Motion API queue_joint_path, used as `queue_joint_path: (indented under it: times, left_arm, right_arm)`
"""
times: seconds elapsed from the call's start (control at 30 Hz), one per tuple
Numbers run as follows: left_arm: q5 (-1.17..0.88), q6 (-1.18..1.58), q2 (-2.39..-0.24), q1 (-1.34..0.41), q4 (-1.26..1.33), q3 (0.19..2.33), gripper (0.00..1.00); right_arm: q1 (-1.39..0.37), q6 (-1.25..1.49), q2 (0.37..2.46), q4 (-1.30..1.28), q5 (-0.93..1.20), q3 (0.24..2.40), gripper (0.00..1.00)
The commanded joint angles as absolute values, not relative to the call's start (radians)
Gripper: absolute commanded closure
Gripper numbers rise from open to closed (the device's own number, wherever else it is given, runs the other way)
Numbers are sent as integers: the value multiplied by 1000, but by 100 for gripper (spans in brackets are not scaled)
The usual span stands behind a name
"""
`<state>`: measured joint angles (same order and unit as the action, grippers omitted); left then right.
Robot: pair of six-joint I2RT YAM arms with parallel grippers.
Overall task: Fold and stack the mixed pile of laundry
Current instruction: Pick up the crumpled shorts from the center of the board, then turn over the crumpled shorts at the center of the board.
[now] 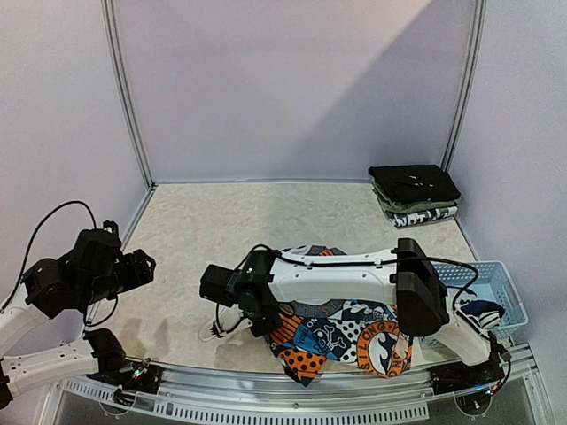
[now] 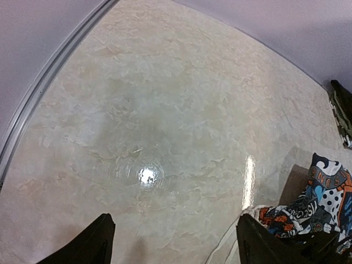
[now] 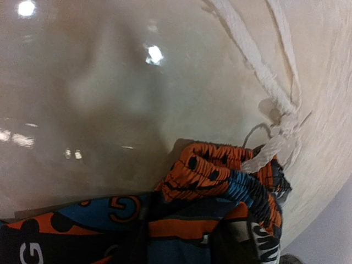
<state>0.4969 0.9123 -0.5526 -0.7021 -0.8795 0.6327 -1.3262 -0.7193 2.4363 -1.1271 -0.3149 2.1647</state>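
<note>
Closing on cartoon-print garment point(image 1: 347, 341) with right hand point(image 1: 263, 320), left hand point(image 2: 175, 221) spread over table point(image 1: 230, 230)

Lower centre: garment point(image 1: 341, 341) printed in orange, blue, white and black, with polka dots and skulls; white drawstring point(image 3: 258, 60). Table point(image 1: 266, 221) mottled beige. Upper right: stack point(image 1: 414, 184), black over olive, perhaps lettered white below. Basket point(image 1: 498, 282) pale blue lattice.
</note>
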Motion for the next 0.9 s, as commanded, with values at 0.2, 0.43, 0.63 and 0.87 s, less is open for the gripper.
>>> queue_joint_path:
  times: [0.2,0.43,0.63,0.87]
  left_arm:
    - [556,838,-554,-690,-882,636,22]
    - [582,780,-564,-690,-866,690,22]
    - [584,719,-586,-690,-851,729,22]
    - [555,654,-641,-690,-778,732,21]
  right_arm:
    - [-1320,-812,2259,-1022,-372,2421,100]
    - [-1170,-784,2059,-817,-279,2572,100]
    - [-854,-586,1939,-846,-167,2423,100]
    - [-657,-494,1644,-685,64,1534,59]
